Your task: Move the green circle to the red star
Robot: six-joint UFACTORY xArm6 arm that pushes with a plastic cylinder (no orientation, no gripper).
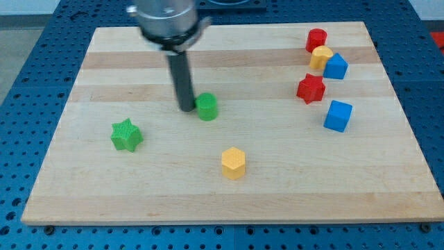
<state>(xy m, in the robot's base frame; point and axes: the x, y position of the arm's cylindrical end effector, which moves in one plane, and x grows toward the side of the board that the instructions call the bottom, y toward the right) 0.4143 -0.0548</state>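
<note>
Tip (188, 108) just left of green circle (207, 107)

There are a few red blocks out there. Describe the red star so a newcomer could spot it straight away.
Look at the cluster of blocks near the board's right edge, far right of my tip and the green circle. The red star sits just below the yellow block and above the lone blue cube. It has points, unlike the rounder red block at the top.
</note>
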